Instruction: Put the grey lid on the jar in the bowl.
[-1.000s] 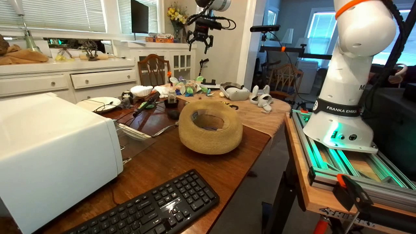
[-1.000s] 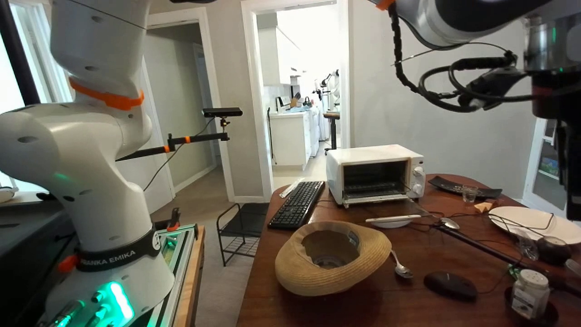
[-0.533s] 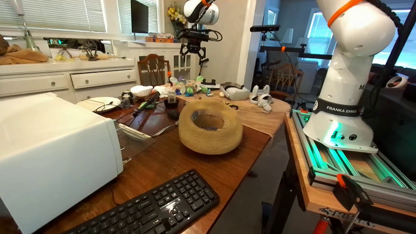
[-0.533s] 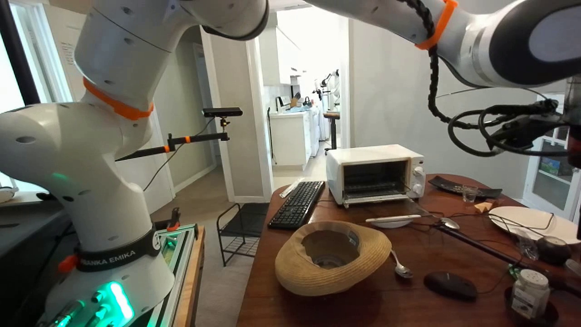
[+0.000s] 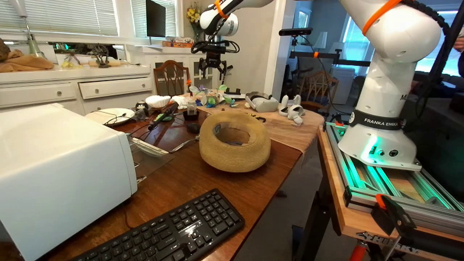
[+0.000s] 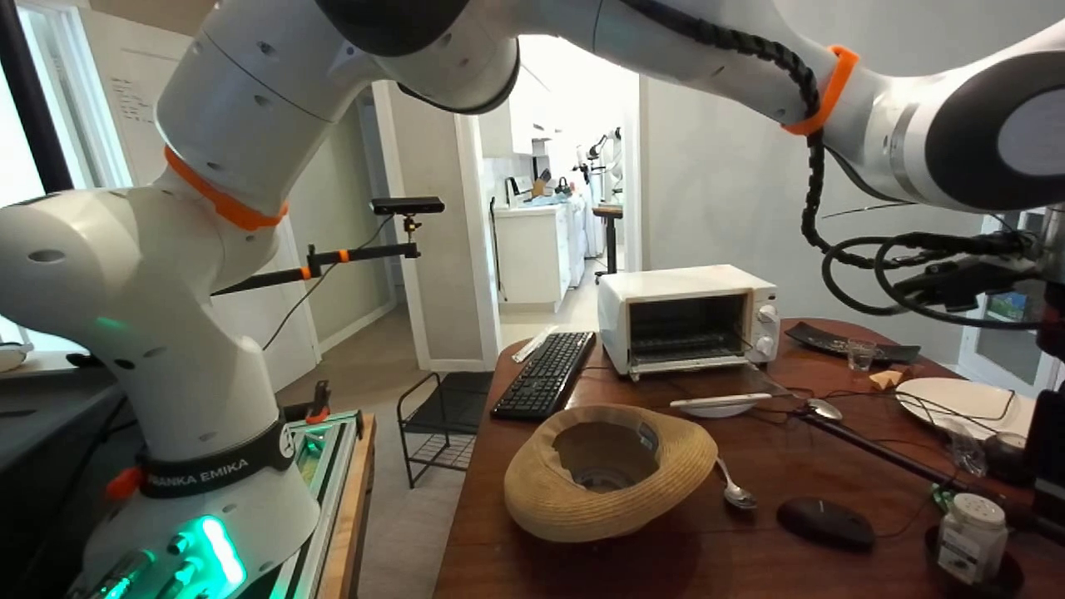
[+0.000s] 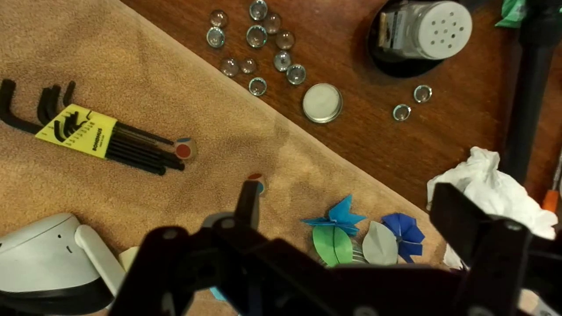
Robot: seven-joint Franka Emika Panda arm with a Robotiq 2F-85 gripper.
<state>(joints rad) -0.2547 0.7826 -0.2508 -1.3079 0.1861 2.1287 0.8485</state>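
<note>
Wrist view: the gripper [image 7: 347, 188] spans the bottom, unclenched, fingers wide apart. The grey lid [image 7: 322, 103] lies on the table [image 7: 377, 134], upper centre; the jar [image 7: 444, 31] sits in the dark bowl [image 7: 406, 68], upper right. In an exterior view a straw hat [image 5: 235, 156] sits mid-frame; in an exterior view a toaster oven [image 6: 687, 283] stands right of centre.

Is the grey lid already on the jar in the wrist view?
No, the grey lid lies on the wooden tabletop, apart from the jar, which shows a white perforated top.
</note>
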